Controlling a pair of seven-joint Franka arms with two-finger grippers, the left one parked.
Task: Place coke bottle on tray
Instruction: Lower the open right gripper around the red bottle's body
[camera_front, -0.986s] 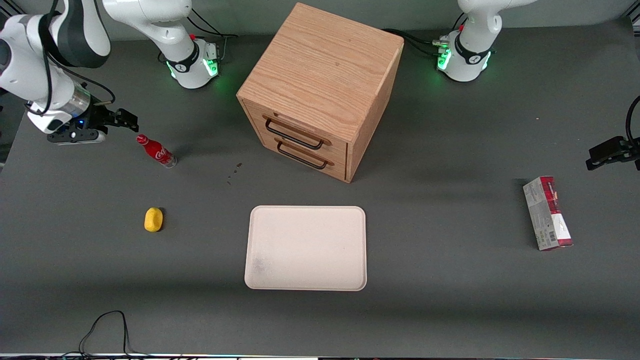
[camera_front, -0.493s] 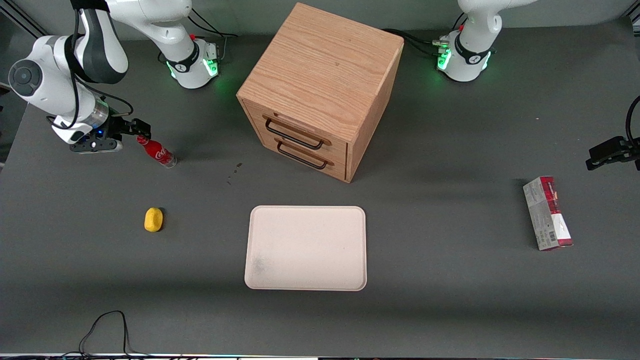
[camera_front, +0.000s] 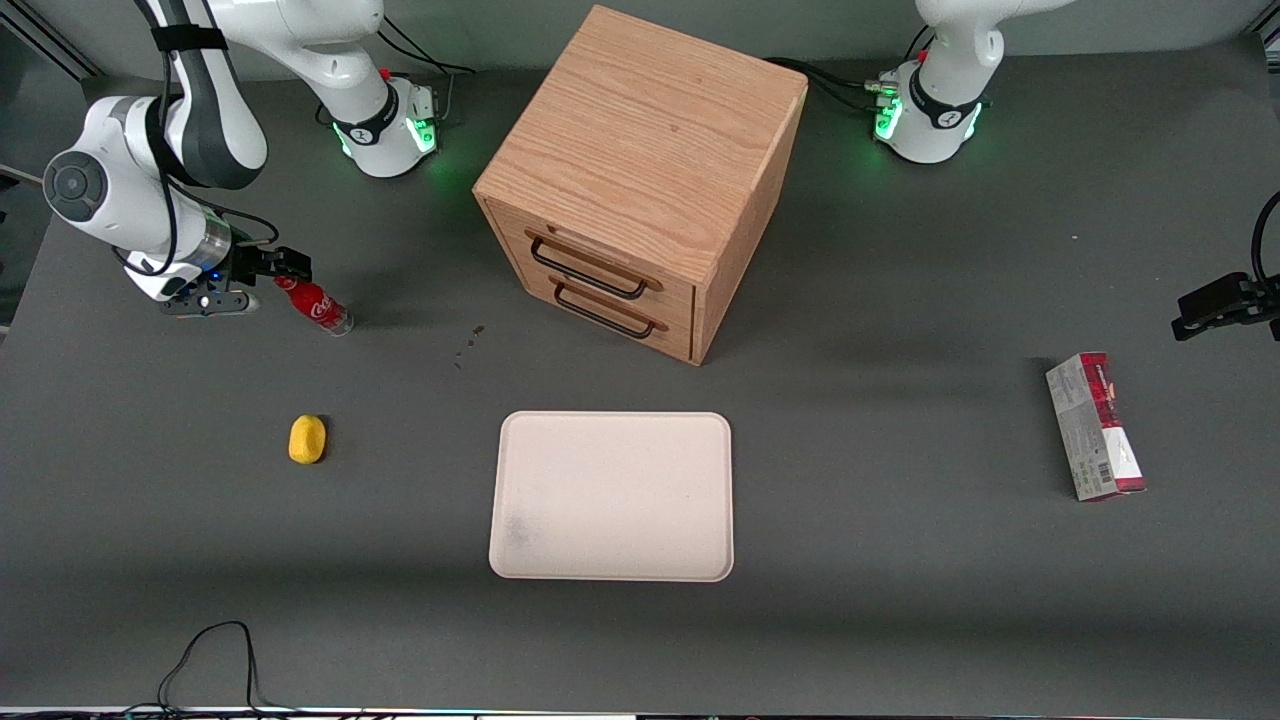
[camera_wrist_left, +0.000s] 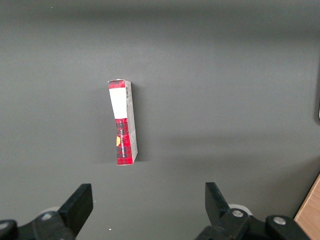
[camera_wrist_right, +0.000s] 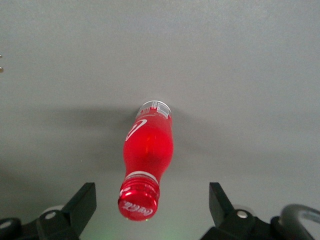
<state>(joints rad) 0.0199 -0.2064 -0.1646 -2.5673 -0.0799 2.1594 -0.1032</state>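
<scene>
The coke bottle (camera_front: 320, 307), small and red with a white script logo, stands on the grey table toward the working arm's end. In the right wrist view the coke bottle (camera_wrist_right: 148, 150) shows from above, its red cap between the two fingers. My gripper (camera_front: 288, 265) hangs right over the cap, and in the right wrist view the gripper (camera_wrist_right: 152, 196) is open, with clear gaps between each finger and the cap. The cream-white tray (camera_front: 612, 440) lies flat and bare, nearer the front camera than the cabinet.
A wooden drawer cabinet (camera_front: 640, 170) stands mid-table. A small yellow object (camera_front: 307, 439) lies nearer the front camera than the bottle. A red-and-grey carton (camera_front: 1095, 425) lies toward the parked arm's end and shows in the left wrist view (camera_wrist_left: 123, 125). A black cable (camera_front: 210, 655) loops at the table's front edge.
My gripper has moved toward the bottle and now sits over its cap. The bottle and the other objects have not moved.
</scene>
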